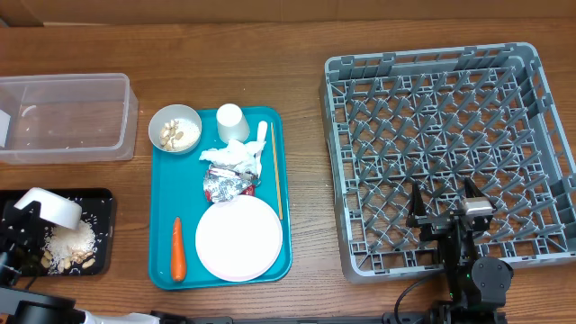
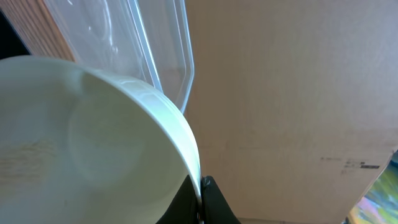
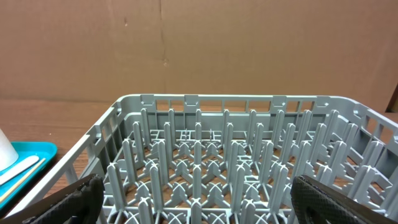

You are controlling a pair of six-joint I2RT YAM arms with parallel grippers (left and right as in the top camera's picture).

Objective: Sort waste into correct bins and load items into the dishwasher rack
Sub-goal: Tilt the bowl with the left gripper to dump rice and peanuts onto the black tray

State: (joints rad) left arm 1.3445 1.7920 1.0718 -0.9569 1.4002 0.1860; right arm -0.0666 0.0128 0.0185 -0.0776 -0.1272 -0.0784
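Grey plastic dishwasher rack (image 1: 423,117) sits at the right with its pegs unloaded. The right gripper (image 1: 443,209) hovers over its near edge, jaws spread wide and holding nothing, probably staged to receive tableware. The teal tray (image 1: 162,207) at centre carries the plate (image 1: 238,237), nut bowl (image 1: 175,130), cup (image 1: 232,122), napkin (image 1: 229,155) and foil wrapper (image 1: 227,184). The clear tub (image 1: 126,108) lies far left. The black tray (image 1: 101,202) at near left holds pale scraps (image 1: 70,245). The left gripper (image 2: 202,196) is clamped on the rim of a white bowl (image 1: 49,207), tilted above the black tray, presumably to tip food waste in.
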